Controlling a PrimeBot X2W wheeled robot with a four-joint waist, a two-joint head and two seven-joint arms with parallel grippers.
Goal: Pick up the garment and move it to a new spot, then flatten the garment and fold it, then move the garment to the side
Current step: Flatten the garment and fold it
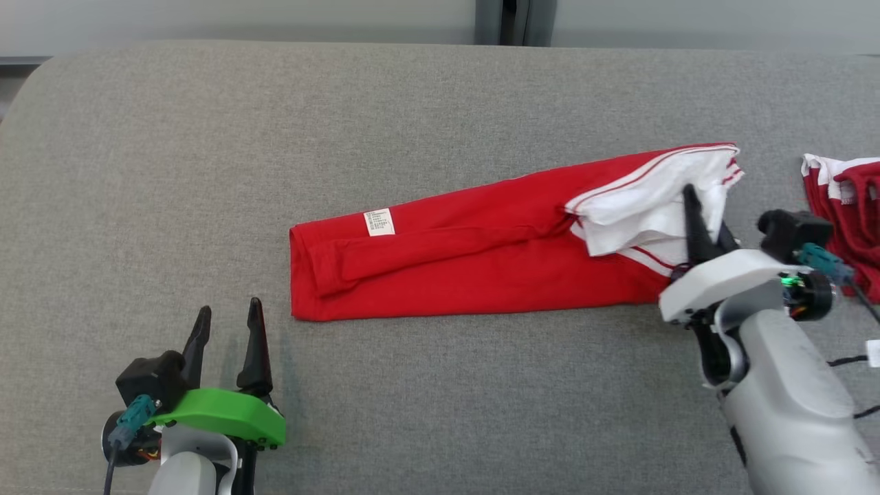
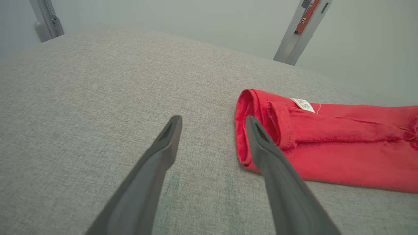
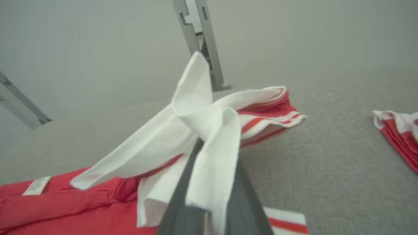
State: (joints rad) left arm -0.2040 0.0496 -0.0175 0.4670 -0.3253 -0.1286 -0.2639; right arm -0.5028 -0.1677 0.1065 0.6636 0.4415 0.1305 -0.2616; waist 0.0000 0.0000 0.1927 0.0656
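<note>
The garment (image 1: 481,268), red with a white, red-striped end, lies stretched across the middle of the grey upholstered surface (image 1: 206,137) in the head view, a white care label (image 1: 379,222) near its folded red end. The left fingers (image 1: 255,330) stand spread apart and empty just below and outside that red end, not touching the garment. The right fingers (image 1: 694,227) are at the garment's opposite, white end, pressed together with the white cloth around them. A second red-and-white cloth (image 1: 849,206) lies beyond the garment's white end, apart from it.

In the left wrist view, the left fingers (image 2: 163,147) are released, and the garment's (image 2: 343,153) rolled red edge sits just behind the tip of one of them.

In the right wrist view, the right fingers (image 3: 187,176) are clenched on the garment's (image 3: 196,130) white fabric, which rises in a peak and drapes over them. The second cloth (image 3: 398,137) lies off to the side.
</note>
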